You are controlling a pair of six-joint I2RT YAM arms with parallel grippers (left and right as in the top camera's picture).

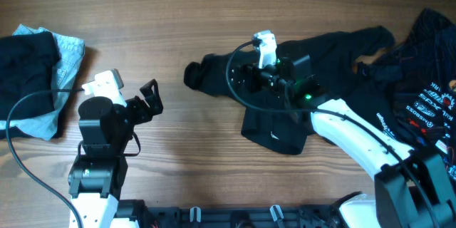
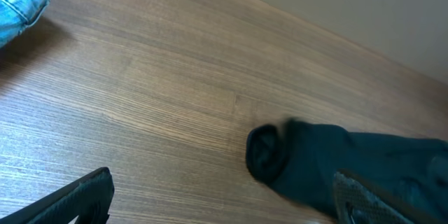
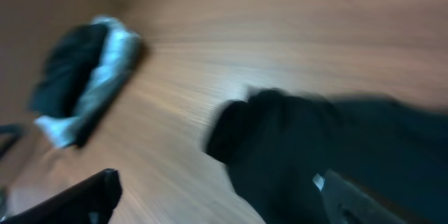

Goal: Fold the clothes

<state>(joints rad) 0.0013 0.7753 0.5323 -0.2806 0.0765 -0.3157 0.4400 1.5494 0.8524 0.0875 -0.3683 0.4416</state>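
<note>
On the wooden table (image 1: 178, 14), a black garment (image 1: 335, 50) sprawled across the middle, its rolled end (image 1: 194, 75) pointing left and one flap lying toward the near edge. Well above the garment's left half, the right gripper (image 1: 249, 78), jaws spread wide with nothing between them; clear of the cloth, that wrist view blurred. Over bare wood just left of the rolled end and not touching it, the left gripper (image 1: 149, 100), jaws likewise wide and empty. At the far left edge, a folded light blue garment (image 1: 68, 57) with another black piece (image 1: 28, 53) folded on top. At the far right, a pile of black clothes (image 1: 427, 92) with white printed lettering, lying against the spread garment's right side.
</note>
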